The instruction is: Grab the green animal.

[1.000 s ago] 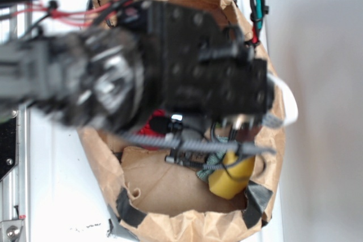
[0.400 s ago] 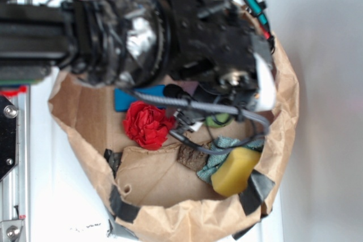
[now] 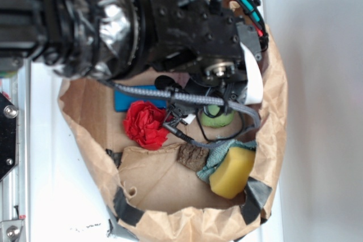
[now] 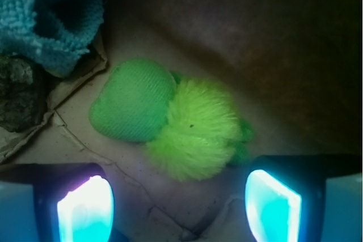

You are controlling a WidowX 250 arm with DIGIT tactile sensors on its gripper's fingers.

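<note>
Between and just ahead of the fingers [image 4: 178, 205], as the wrist view shows it, lies the green animal [image 4: 170, 126] on the brown paper floor of a bag [image 3: 275, 140]. Its fuzzy yellow-green part sits nearest the fingers, with the lower edge of the fuzz dipping toward the gap between them, and its smooth darker green part lies beyond and to the left of that. Two tiny green nubs stick out on the side toward the right finger. The fingers stand wide apart, gripping nothing, one pad at each lower corner of the wrist view, and neither touches the toy. Beyond the left finger, past the toy, a teal rag [image 4: 48, 12] is bunched up, with a dark rough lump [image 4: 20, 92] just beside it. From the exterior view the arm reaches down into the open paper bag and covers much of its top; the toy [image 3: 216, 117] shows as a pale green patch directly under the wrist, partly crossed by cables. Farther off in the bag lie a red crumpled flower-like piece [image 3: 144, 124], a blue flat block [image 3: 127, 100], and a yellow sponge block [image 3: 232, 171] resting against the rag [image 3: 218, 154].
</note>
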